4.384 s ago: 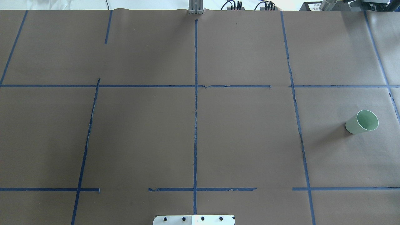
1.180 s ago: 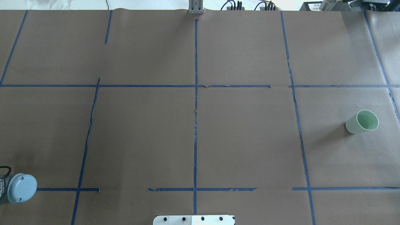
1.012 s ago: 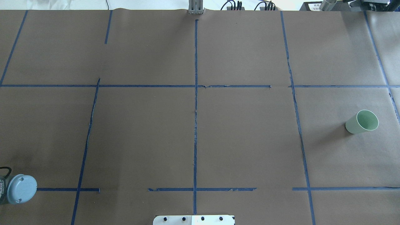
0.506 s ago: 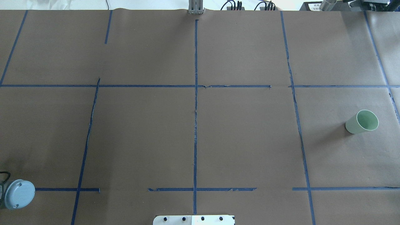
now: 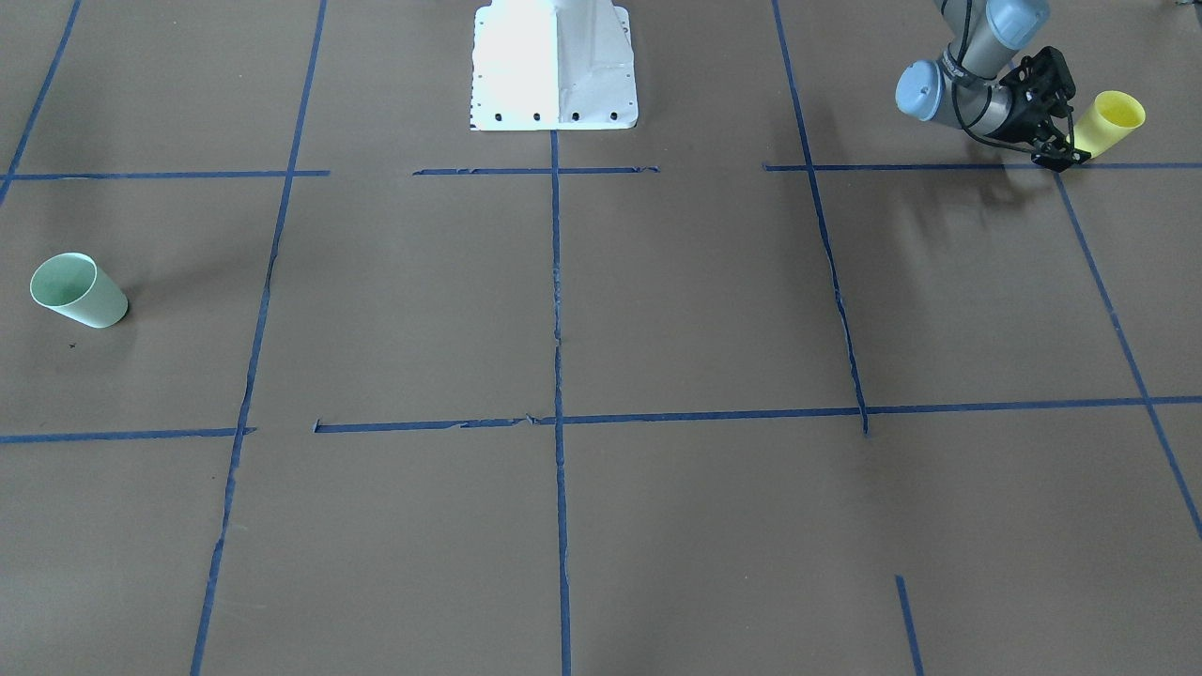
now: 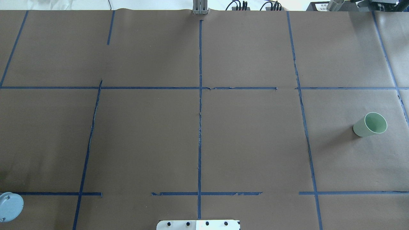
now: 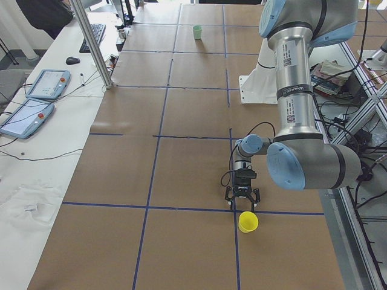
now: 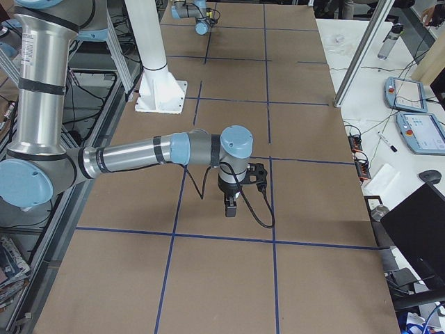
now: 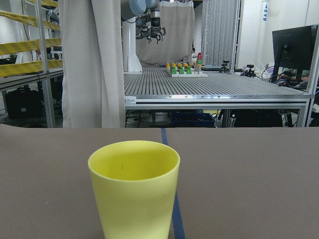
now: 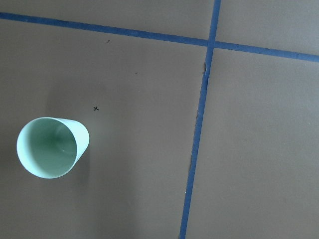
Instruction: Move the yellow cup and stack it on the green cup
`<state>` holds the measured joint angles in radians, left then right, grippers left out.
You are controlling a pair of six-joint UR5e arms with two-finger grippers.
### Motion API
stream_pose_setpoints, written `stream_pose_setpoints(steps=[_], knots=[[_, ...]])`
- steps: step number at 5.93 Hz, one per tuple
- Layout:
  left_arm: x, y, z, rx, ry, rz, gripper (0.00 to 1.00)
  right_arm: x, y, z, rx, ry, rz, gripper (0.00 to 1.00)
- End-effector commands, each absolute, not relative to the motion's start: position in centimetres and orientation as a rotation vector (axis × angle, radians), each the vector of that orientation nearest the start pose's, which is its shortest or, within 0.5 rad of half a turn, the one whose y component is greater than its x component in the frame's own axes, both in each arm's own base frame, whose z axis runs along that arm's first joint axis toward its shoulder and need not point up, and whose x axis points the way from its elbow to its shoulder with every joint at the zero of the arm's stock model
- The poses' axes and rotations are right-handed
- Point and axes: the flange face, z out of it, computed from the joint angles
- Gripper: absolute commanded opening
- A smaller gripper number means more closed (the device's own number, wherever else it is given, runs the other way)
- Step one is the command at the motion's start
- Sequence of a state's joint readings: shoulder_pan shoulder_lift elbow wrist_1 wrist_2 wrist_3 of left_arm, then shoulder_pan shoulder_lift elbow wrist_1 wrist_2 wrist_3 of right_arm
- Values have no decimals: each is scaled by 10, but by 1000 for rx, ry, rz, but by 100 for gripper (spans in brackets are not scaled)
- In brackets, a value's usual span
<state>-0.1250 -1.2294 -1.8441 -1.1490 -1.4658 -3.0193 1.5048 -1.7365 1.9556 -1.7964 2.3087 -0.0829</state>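
Brown-papered tabletop, taped grid. Left arm's joint cap has slid toward the overhead's lower-left corner — arm settling in on the yellow cup, upright at far left. Green cup upright far right, well apart. Left gripper jaws apart, just short of the yellow one; grasp likely next. Right gripper — can't tell.
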Motion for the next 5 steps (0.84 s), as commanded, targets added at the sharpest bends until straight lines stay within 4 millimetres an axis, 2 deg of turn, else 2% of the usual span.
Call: stream_pose_setpoints(steps=[1,3,5], knots=[[264,-171,739,438,-370,-1507,100,39,-415,571,0,-739,-140,100],[259,-170,761,441,-376,-1502,100,39,-415,571,0,-739,-140,100],[239,-167,773,453,-387,-1494,100,39,-415,571,0,-739,-140,100]])
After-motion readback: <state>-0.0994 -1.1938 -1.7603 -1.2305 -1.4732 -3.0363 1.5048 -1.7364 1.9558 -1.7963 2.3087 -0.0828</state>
